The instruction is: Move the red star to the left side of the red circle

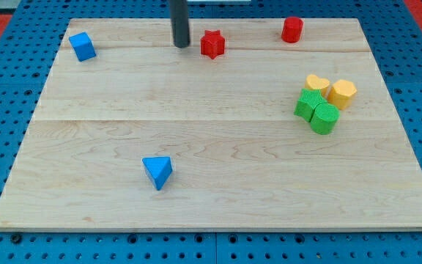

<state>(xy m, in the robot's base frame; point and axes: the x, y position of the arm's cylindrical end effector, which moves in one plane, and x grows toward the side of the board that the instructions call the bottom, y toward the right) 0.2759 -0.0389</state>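
The red star [212, 44] lies near the view's top, a little left of centre. The red circle [291, 29], a short cylinder, stands further to the view's right near the board's top edge. My tip [180, 45], the end of the dark rod, rests on the board just left of the red star, a small gap apart from it. The star lies left of the circle and a little lower, with a wide gap between them.
A blue cube [83, 46] sits at the top left. A blue triangle [157, 171] lies at the lower left of centre. At the right, a yellow heart [316, 83], a yellow hexagon [341, 93], a green star [309, 103] and a green cylinder [324, 118] cluster together. The wooden board [211, 205] lies on blue pegboard.
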